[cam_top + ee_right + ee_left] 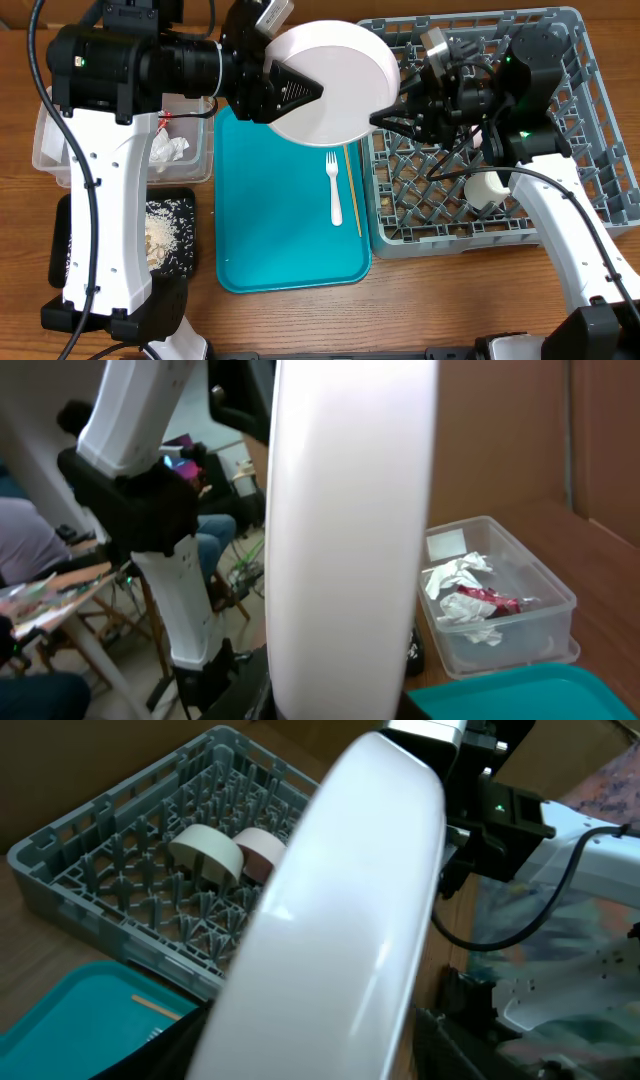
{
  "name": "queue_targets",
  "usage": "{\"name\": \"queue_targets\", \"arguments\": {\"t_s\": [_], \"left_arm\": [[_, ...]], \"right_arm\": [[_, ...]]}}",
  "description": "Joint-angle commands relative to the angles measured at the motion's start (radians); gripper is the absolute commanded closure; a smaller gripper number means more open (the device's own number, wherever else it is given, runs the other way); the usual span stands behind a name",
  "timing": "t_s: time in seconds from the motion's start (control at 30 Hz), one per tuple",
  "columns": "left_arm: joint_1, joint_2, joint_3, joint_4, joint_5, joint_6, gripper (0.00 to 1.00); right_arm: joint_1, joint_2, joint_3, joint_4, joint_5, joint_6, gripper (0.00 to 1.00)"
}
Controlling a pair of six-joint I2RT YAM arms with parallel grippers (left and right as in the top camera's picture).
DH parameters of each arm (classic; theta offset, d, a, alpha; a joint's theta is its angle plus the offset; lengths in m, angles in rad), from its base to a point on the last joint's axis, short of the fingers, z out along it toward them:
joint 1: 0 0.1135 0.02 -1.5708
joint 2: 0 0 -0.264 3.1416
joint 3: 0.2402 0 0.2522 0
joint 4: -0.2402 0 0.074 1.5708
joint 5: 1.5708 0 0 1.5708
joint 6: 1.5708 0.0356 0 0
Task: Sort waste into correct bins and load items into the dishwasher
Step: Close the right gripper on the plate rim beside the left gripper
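- Overhead — the plate (330, 80) hangs tilted over the edge where the teal tray (280, 230) meets the dish rack (600, 150), touching neither.
- The left gripper (300, 90) lies across its left rim. I cannot tell whether the fingers press or stand off.
- The right gripper (385, 118) is pinched on the right rim.
- The fork (334, 190) and chopstick (353, 190) lie side by side on the teal tray, and a white cup (485, 190) sits in the dish rack.
- The clear tub (45, 150) holds crumpled napkins (168, 148). The black tray (188, 255) in front of it holds rice (165, 230).
- Left wrist — the plate fills the middle with a dark finger on either side low down. The grip is unreadable.
- Behind the plate, the white cup and a pinkish bowl (262, 850) touch among the pegs.
- Right wrist — the plate stands edge-on, hiding most of the fingers.
- To its right, the clear tub holds the crumpled napkins and a red wrapper (490, 600).
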Motion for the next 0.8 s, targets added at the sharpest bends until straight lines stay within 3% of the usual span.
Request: {"name": "queue_targets", "arguments": {"t_s": [0.0, 0.4, 0.7, 0.77], "left_arm": [[-0.012, 0.003, -0.002, -0.003, -0.015, -0.008, 0.38], [-0.012, 0.003, -0.002, 0.015, -0.037, -0.007, 0.38], [-0.013, 0.032, -0.003, 0.133, -0.116, -0.007, 0.32], [-0.013, 0.045, -0.003, 0.165, -0.129, -0.007, 0.27]], "right_arm": [[-0.004, -0.012, 0.016, -0.023, 0.156, 0.013, 0.96], [-0.004, -0.012, 0.016, -0.167, 0.683, 0.069, 0.96], [-0.002, -0.012, 0.016, -0.169, 0.56, 0.068, 0.96], [-0.002, -0.012, 0.016, -0.169, 0.517, 0.068, 0.96]]}}
